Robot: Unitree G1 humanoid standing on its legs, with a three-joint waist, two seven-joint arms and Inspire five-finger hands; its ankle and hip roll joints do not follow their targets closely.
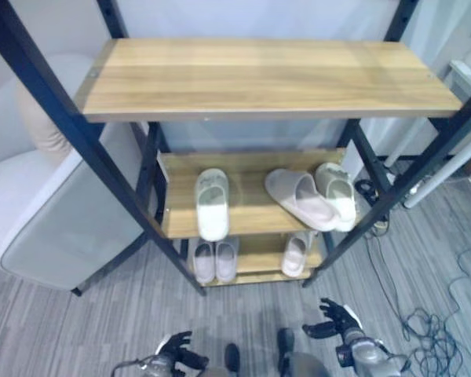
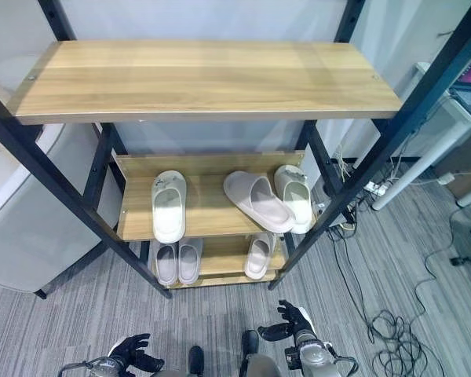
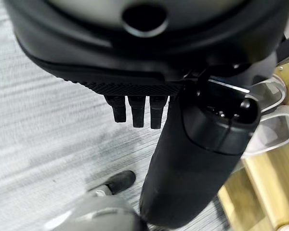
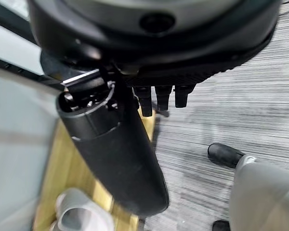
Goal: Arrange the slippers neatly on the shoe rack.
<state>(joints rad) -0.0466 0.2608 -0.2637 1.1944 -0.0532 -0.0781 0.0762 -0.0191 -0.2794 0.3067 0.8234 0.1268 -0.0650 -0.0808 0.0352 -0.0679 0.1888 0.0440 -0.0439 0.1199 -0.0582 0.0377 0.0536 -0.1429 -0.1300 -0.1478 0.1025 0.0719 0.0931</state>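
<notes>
The shoe rack [image 1: 267, 75] has three wooden shelves in a black frame. On the middle shelf one white slipper [image 1: 212, 203] lies alone at the left. At the right a second slipper [image 1: 300, 199] lies askew, overlapping a third [image 1: 336, 194]. On the bottom shelf a pair [image 1: 214, 260] sits at the left and a single slipper [image 1: 297, 253] at the right. My left hand [image 1: 177, 351] and right hand [image 1: 337, 318] hang low over the floor in front of the rack, both open and holding nothing. In the wrist views the fingers [image 3: 137, 109] and the right-hand fingers [image 4: 159, 96] are relaxed, the thumbs standing out.
A pale upholstered seat [image 1: 47, 212] stands against the rack's left side. Cables [image 1: 432, 330] loop over the grey striped floor to the right, beside a white slanted bar [image 1: 447, 177]. The top shelf is bare.
</notes>
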